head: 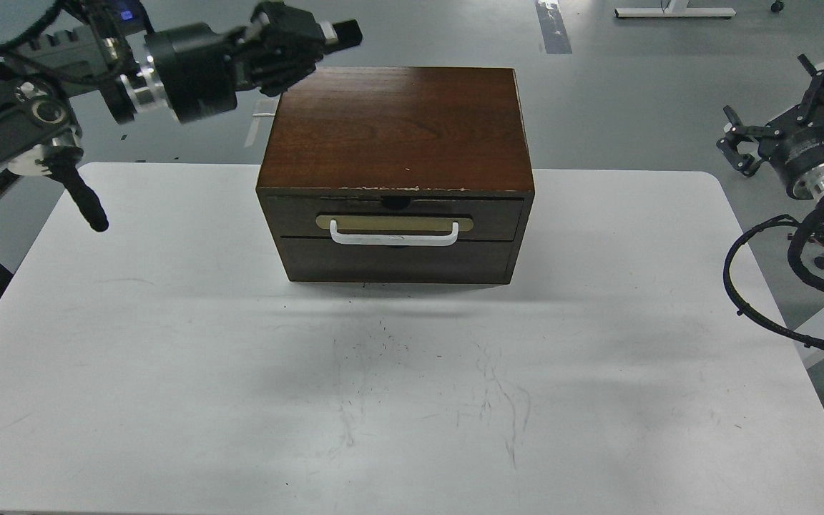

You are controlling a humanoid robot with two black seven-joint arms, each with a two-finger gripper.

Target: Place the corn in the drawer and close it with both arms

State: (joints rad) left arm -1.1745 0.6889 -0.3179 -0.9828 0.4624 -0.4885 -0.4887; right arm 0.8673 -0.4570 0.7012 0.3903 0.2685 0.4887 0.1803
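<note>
The drawer (498, 218) is pushed flush into the dark brown cabinet (398, 129); its beige oval plate and white bar handle (394, 239) face me. The corn is out of view. My left gripper (305, 36) hangs high above the cabinet's back left corner, clear of it, its dark fingers bunched so I cannot tell them apart. My right gripper (784, 114) is off the table's right edge, far from the cabinet, its prongs spread and empty.
The cabinet stands at the back middle of the white table (412, 400). A plain dark panel (398, 261) sits below the drawer. Black cables (748, 315) of the right arm loop over the table's right edge. Grey floor lies behind.
</note>
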